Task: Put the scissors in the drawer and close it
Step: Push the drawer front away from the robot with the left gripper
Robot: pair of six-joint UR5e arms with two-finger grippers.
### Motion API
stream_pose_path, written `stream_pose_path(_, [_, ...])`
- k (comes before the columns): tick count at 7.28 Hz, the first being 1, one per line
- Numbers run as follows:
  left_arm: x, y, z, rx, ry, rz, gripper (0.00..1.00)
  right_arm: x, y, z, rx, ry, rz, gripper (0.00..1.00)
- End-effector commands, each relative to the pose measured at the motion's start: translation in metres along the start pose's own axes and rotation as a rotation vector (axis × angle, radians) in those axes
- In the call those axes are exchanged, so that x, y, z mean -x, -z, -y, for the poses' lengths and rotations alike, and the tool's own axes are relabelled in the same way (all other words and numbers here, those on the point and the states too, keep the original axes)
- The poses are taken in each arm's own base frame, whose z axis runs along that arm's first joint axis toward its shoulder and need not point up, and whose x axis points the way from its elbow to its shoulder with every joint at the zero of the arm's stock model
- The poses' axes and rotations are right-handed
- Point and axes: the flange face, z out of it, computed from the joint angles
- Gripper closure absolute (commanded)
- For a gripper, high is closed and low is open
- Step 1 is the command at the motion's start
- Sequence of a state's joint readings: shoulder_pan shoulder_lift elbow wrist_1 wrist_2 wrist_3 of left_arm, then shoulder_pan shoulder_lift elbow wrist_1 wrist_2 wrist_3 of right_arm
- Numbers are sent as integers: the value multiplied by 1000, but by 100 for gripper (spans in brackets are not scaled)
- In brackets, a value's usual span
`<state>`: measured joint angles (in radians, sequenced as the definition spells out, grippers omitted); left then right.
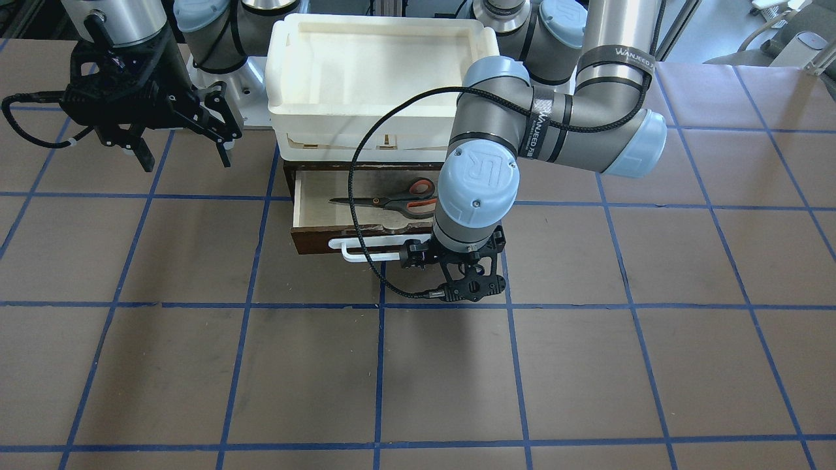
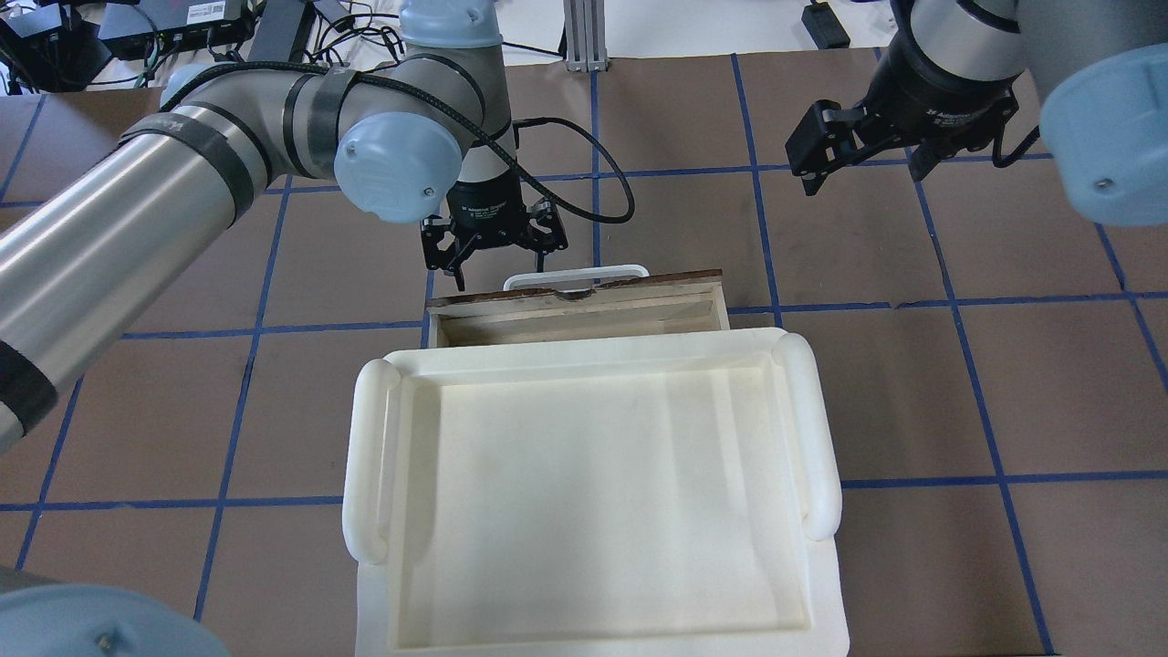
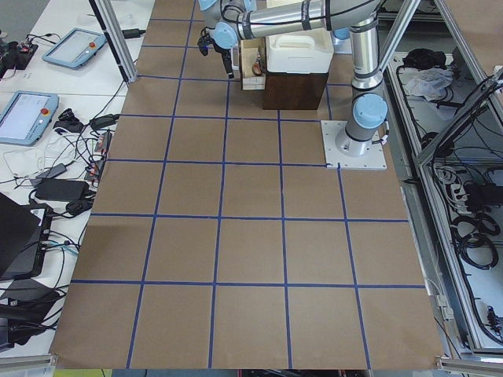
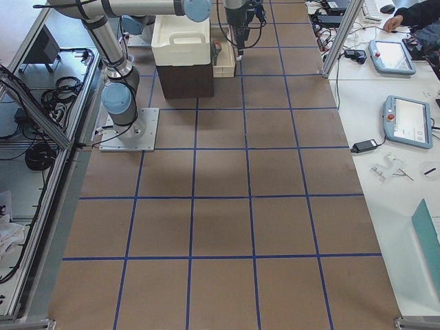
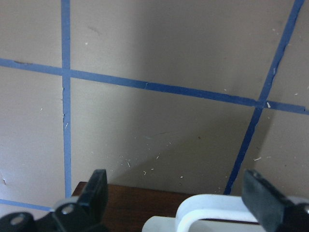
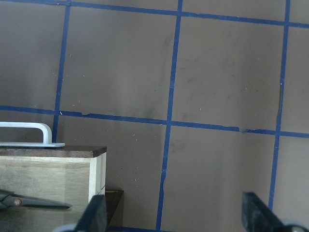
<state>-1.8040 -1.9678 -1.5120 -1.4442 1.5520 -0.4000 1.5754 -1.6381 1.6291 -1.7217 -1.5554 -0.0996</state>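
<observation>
The drawer (image 1: 307, 209) is pulled open, with a dark brown front panel (image 1: 313, 240) and a white bar handle (image 1: 366, 248). The scissors (image 1: 392, 199) lie flat inside it, orange-red loops toward my left arm. In the overhead view the scissors are hidden; the drawer (image 2: 584, 315) and its handle (image 2: 575, 274) show. My left gripper (image 1: 457, 274) is open and empty, pointing down just in front of the panel at the handle's end; its wrist view shows the panel (image 5: 125, 208) and the handle (image 5: 217, 212). My right gripper (image 1: 183, 153) is open and empty, raised beside the drawer. Its wrist view shows the scissors' blade tip (image 6: 34, 203).
A large white plastic tray (image 2: 593, 511) sits on top of the dark cabinet (image 3: 295, 90) that holds the drawer. The brown table with blue grid lines (image 1: 418, 365) stretches in front. Operator tables with tablets (image 4: 405, 120) stand beyond the table's edge.
</observation>
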Motion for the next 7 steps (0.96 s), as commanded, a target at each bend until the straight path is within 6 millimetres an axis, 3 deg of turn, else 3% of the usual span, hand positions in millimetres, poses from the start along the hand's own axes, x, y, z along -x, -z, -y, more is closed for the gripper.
stream_pose_path(1, [-3,1,-10,30,36,-44,0,0,-2,1,3,-3,0,0])
stream_pose_path(4, [3,-14,-27,78,65,-29,0,0,-2,1,4,-3,-1,0])
stream_pose_path(7, [8,-11,-38,110,66,-12,0,-4,-3,1,8,0,-35,0])
